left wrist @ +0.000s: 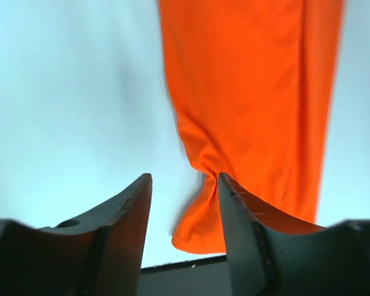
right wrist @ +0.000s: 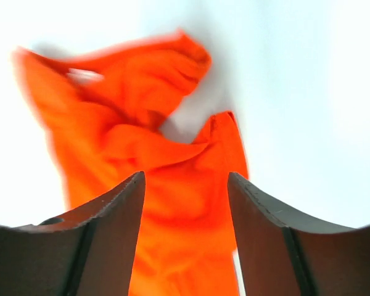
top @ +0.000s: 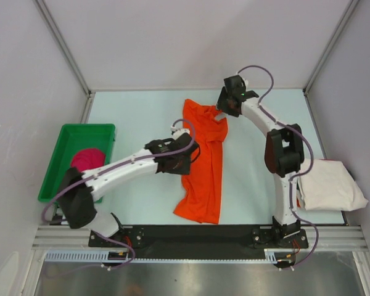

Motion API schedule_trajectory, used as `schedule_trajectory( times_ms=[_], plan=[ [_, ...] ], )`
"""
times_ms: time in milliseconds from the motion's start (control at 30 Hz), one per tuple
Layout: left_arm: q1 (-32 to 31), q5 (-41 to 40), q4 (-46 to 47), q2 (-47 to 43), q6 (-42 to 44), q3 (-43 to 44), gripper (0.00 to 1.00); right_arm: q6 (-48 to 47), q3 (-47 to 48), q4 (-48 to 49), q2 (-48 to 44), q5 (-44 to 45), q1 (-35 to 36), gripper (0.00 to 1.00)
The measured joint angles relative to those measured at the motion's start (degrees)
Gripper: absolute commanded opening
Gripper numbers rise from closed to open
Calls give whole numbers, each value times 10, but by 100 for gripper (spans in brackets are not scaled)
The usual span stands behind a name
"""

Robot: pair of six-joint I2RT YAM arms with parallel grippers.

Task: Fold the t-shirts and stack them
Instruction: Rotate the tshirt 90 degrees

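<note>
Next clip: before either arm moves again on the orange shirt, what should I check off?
1. Orange t-shirt spread flat: not ok, bunched into a long strip.
2. Left hand open, nothing gripped: ok.
3. Right hand open: ok.
4. Right hand clear of that shirt: cannot tell, view blurred.
5. Pink t-shirt out of the green tray: not ok, lies in it.
6. Off-white t-shirt folded: ok.

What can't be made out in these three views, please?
- Orange t-shirt: one side edge is hidden under the left arm in the top view. It is blurred in the right wrist view and cut off by the top edge in the left wrist view.
- Magenta t-shirt: near part covered by the left arm, top view.
- Off-white t-shirt: inner edge behind the right arm, top view.
</note>
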Motion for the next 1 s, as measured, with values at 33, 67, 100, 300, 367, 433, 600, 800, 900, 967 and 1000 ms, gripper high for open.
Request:
schedule_trajectory(
  times_ms=[33, 67, 100, 300, 367, 433, 600, 800, 900, 967, 1000],
  plan=[
    [3, -18, 1, -28, -2, 1, 55, -7, -7, 1, -28, 10, 2, 63],
    [6, -33, 5, -53, -1, 1, 55, -12, -17, 6, -58, 18, 4, 63],
    [9, -45, 10, -74, 2, 1, 54, -16, -31, 12, -91, 24, 8, 63],
    [39, -55, 72, -86, 44, 1, 43, -23, -179, 44, -288, 37, 51, 56],
    [51, -39, 100, -56, 64, 1, 36, -18, -255, 48, -345, 39, 76, 54],
    [59, -21, 122, -18, 81, 3, 31, -10, -334, 55, -388, 46, 109, 51],
    [65, 38, 167, 42, 100, -2, 30, 21, -480, 53, -423, 63, 200, 49],
    [66, 80, 227, 50, 106, -31, 29, 54, -540, 65, -405, 70, 238, 48],
    [70, 92, 237, 86, 117, -9, 26, 56, -529, 80, -364, 76, 233, 46],
    [75, 99, 240, 117, 125, 14, 26, 55, -506, 87, -321, 76, 226, 45],
    [79, 103, 242, 135, 128, 26, 25, 54, -489, 88, -296, 77, 221, 45]
  ],
)
